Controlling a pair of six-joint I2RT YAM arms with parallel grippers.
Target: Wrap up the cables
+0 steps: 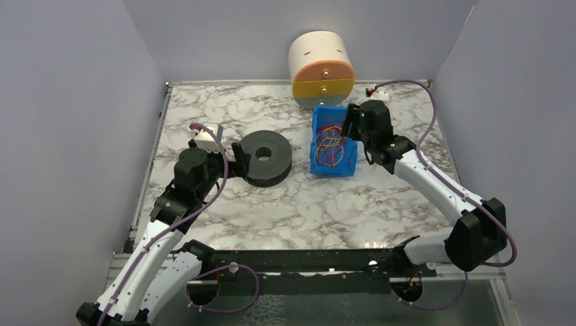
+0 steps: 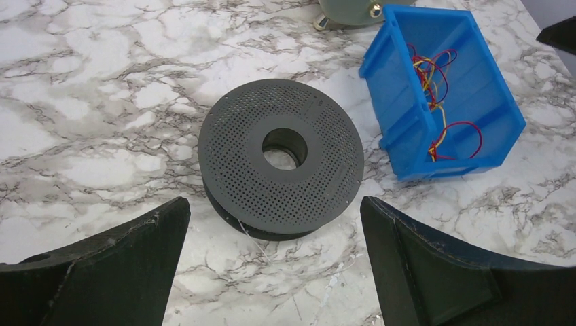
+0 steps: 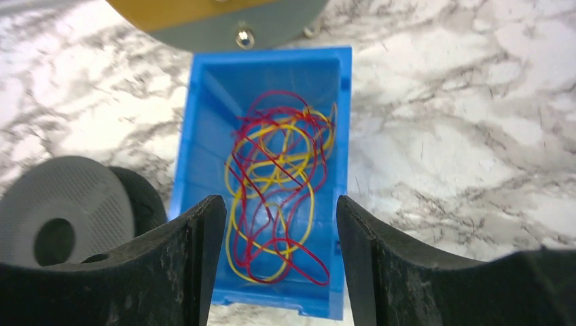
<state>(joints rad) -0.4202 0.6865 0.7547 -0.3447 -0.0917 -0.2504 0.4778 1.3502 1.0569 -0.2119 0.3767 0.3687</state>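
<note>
Tangled red and yellow cables (image 1: pixel 331 141) lie in a blue bin (image 1: pixel 316 160) at the table's middle right; they also show in the right wrist view (image 3: pixel 278 183) and the left wrist view (image 2: pixel 435 102). A dark grey perforated spool (image 1: pixel 265 157) lies flat left of the bin, also in the left wrist view (image 2: pixel 280 166). My right gripper (image 3: pixel 280 224) is open and empty, hovering above the bin and cables. My left gripper (image 2: pixel 275 224) is open and empty, just short of the spool's near side.
A round cream container with orange and yellow drawers (image 1: pixel 321 68) stands at the back behind the bin. A thin clear thread (image 2: pixel 261 248) trails from the spool onto the marble table (image 1: pixel 306 204).
</note>
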